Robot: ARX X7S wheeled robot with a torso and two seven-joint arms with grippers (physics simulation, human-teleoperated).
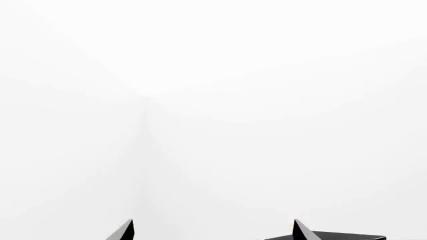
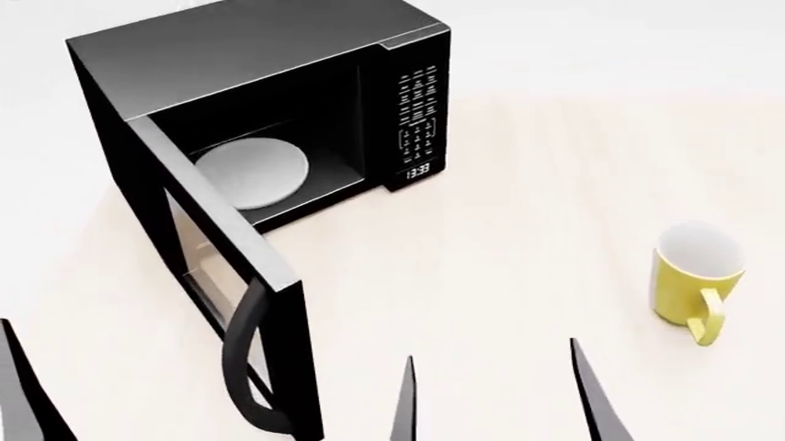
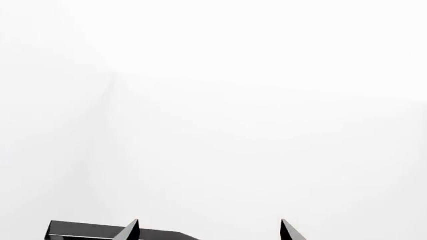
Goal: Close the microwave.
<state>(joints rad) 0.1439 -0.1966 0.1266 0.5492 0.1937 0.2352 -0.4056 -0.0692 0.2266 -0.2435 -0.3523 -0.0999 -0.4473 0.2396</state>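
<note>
1. Nearest the head camera, dark pointed fingertips are seen at the lower edge: the right gripper [image 2: 491, 397] is spread wide and holds nothing; of the left gripper [image 2: 22, 386] only one finger shows there, but its wrist view shows both tips well apart [image 1: 212, 230].
2. The large black boxy microwave [image 2: 264, 55] is placed at the far left, its windowed door [image 2: 215, 266] swung fully open toward the robot, curved handle [image 2: 245, 354] outward; closing is judged not yet begun.
3. The white round plate [image 2: 252, 173] is seen inside.
4. A yellow mug [image 2: 696, 280] is set well apart, rightward.
5. All is borne by a pale wood-toned tabletop [image 2: 491, 239]; white surroundings are shown.

Black microwave [image 2: 264, 64], door [image 2: 209, 266] swung wide open, plate [image 2: 252, 173] inside.
</note>
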